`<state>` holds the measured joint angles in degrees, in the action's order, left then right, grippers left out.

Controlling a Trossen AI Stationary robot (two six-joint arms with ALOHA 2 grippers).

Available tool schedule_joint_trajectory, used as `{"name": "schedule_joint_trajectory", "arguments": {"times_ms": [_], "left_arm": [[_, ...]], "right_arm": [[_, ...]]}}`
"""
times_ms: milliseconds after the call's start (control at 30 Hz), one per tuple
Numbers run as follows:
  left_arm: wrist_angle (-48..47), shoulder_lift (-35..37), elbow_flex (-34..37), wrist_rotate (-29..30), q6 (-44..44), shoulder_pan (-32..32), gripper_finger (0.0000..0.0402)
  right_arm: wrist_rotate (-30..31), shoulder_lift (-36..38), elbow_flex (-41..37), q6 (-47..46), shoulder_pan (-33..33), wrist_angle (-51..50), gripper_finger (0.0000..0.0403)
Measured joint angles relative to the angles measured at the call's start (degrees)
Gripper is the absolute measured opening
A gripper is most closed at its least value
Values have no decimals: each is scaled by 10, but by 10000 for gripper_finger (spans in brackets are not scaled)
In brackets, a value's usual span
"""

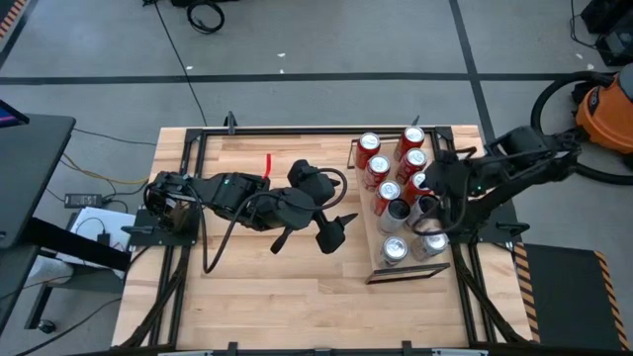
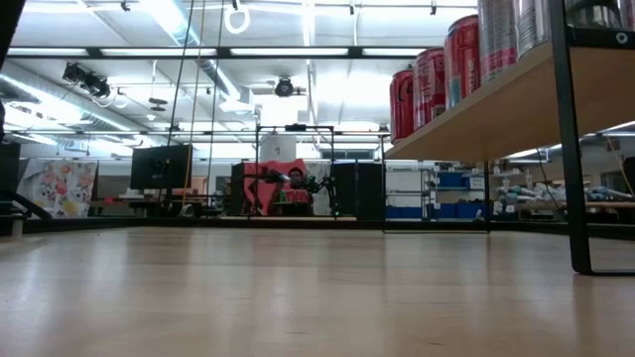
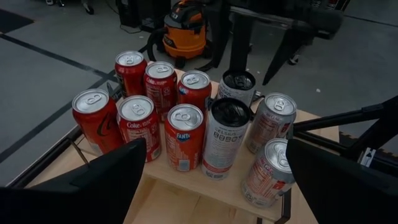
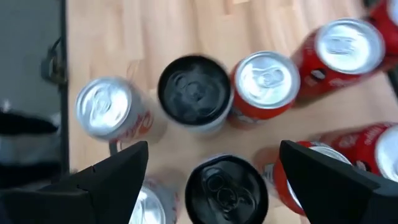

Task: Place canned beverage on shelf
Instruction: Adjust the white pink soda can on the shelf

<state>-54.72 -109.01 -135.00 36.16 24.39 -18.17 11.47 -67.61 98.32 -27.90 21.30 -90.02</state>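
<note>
The shelf is a light-wood board at the table's right, raised on dark legs. Several red cans and silver cans, two of them with black tops, stand upright on it. My right gripper hovers open over the cans, pointing steeply down. In the right wrist view, a black-topped can lies below the gap between its fingers, untouched. My left gripper hangs open over the table's middle, left of the shelf, facing the cans.
A small red strip sticks up from my left arm. Black metal rails run along the table's sides. An orange shop vacuum stands on the floor beyond the right edge. Bare tabletop stretches near the front.
</note>
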Motion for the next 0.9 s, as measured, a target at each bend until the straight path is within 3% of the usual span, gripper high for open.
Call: {"name": "schedule_joint_trajectory", "arguments": {"times_ms": [133,533,900], "left_arm": [[0,0,0,0,3,0,398],[-3,0,0,0,2,0,398],[-6,0,0,0,0,0,398]], "right_arm": [[53,0,0,-65,24,0,373],[70,32,-5,-65,35,1,373],[54,64,-83,-79,35,0,373]]}}
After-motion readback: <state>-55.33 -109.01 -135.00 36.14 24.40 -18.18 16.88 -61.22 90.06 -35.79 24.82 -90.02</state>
